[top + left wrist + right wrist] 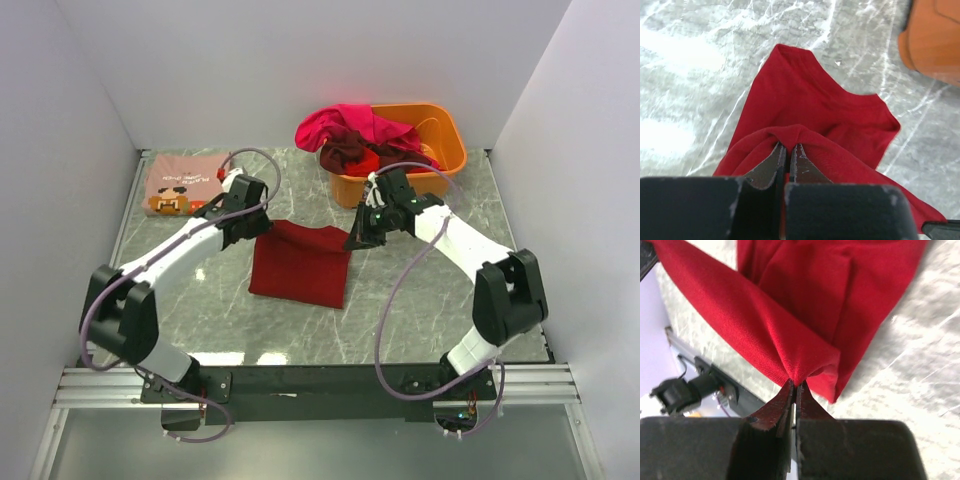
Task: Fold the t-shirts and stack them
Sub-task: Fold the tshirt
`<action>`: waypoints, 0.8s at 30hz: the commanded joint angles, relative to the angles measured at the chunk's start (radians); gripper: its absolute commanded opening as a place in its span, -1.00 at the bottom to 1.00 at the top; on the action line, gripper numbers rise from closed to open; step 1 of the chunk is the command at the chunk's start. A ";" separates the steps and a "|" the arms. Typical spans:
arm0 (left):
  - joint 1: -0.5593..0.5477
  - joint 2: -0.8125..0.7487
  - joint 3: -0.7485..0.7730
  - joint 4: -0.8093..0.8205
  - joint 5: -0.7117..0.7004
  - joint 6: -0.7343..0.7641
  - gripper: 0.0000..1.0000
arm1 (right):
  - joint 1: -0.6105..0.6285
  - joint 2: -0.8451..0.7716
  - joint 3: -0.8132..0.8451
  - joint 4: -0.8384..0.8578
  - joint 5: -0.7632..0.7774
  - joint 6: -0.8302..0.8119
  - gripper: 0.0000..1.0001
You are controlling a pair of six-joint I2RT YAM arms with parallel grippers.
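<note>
A plain dark red t-shirt (pixel 300 262) lies partly folded mid-table. My left gripper (pixel 257 232) is shut on its far left corner; in the left wrist view the cloth (pixel 810 115) bunches at my fingertips (pixel 788 148). My right gripper (pixel 358 238) is shut on its far right corner; in the right wrist view the cloth (pixel 790 315) is pinched at my fingertips (pixel 795 383) and hangs lifted. A folded dusty pink t-shirt (pixel 182 183) with a pixel-art print lies at the far left. Magenta, maroon and red t-shirts (pixel 352 135) are heaped in and over the tub.
An orange plastic tub (pixel 445 150) stands at the back right, close behind my right arm; its corner shows in the left wrist view (pixel 935 40). White walls close in the table on three sides. A metal rail (pixel 300 385) runs along the near edge.
</note>
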 commanded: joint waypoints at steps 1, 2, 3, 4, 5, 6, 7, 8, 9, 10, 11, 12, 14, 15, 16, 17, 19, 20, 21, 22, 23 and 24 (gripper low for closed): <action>0.022 0.058 0.058 0.100 0.018 0.047 -0.99 | -0.019 0.042 0.060 0.014 0.057 0.017 -1.00; 0.024 0.073 0.062 0.113 0.030 0.057 -0.99 | -0.021 0.060 0.063 0.018 0.068 0.021 -1.00; 0.025 0.104 0.066 0.127 0.038 0.064 -0.99 | -0.024 0.066 0.065 0.023 0.075 0.036 -1.00; 0.030 0.121 0.078 0.145 0.043 0.070 -0.99 | -0.024 0.074 0.069 0.030 0.085 0.044 -1.00; 0.031 0.137 0.087 0.150 0.050 0.071 -0.99 | -0.025 0.077 0.071 0.032 0.094 0.049 -1.00; 0.035 0.171 0.107 0.154 0.069 0.076 -0.99 | -0.025 0.080 0.071 0.038 0.115 0.059 -1.00; 0.036 0.188 0.115 0.157 0.073 0.080 -0.99 | -0.025 0.080 0.069 0.044 0.127 0.066 -1.00; 0.038 0.203 0.124 0.166 0.081 0.087 -0.99 | -0.027 0.082 0.071 0.046 0.138 0.072 -1.00; 0.038 0.231 0.139 0.171 0.090 0.091 -0.99 | -0.028 0.085 0.073 0.046 0.160 0.073 -0.96; 0.041 0.243 0.148 0.170 0.095 0.094 -0.99 | -0.034 0.089 0.080 0.037 0.167 0.073 -0.90; 0.041 0.256 0.158 0.159 0.096 0.096 -0.99 | -0.036 0.103 0.083 0.038 0.169 0.067 -0.86; 0.042 0.272 0.171 0.156 0.092 0.093 -0.99 | -0.044 0.109 0.085 0.049 0.167 0.057 -0.84; 0.044 0.285 0.184 0.139 0.069 0.090 -0.99 | -0.051 0.143 0.102 0.057 0.155 0.055 -0.71; 0.045 0.297 0.197 0.128 0.055 0.087 -0.92 | -0.056 0.154 0.123 0.057 0.143 0.043 -0.32; 0.050 0.300 0.205 0.122 0.050 0.087 -0.72 | -0.057 0.163 0.135 0.048 0.144 0.044 -0.14; 0.053 0.303 0.210 0.119 0.058 0.096 -0.24 | -0.057 0.169 0.145 0.044 0.146 0.040 -0.03; 0.054 0.297 0.213 0.122 0.088 0.108 0.71 | -0.057 0.163 0.165 0.034 0.163 0.046 0.14; 0.054 0.288 0.210 0.130 0.095 0.123 0.98 | -0.056 0.139 0.165 0.034 0.177 0.050 0.20; 0.054 0.270 0.196 0.145 0.099 0.129 0.99 | -0.057 0.125 0.152 0.049 0.178 0.050 0.25; 0.054 0.257 0.187 0.153 0.102 0.136 0.99 | -0.056 0.108 0.140 0.058 0.178 0.053 0.25; 0.054 0.236 0.169 0.156 0.105 0.148 0.99 | -0.056 0.073 0.129 0.069 0.174 0.058 0.27; 0.054 0.225 0.158 0.160 0.113 0.156 0.99 | -0.053 0.057 0.096 0.096 0.169 0.058 0.39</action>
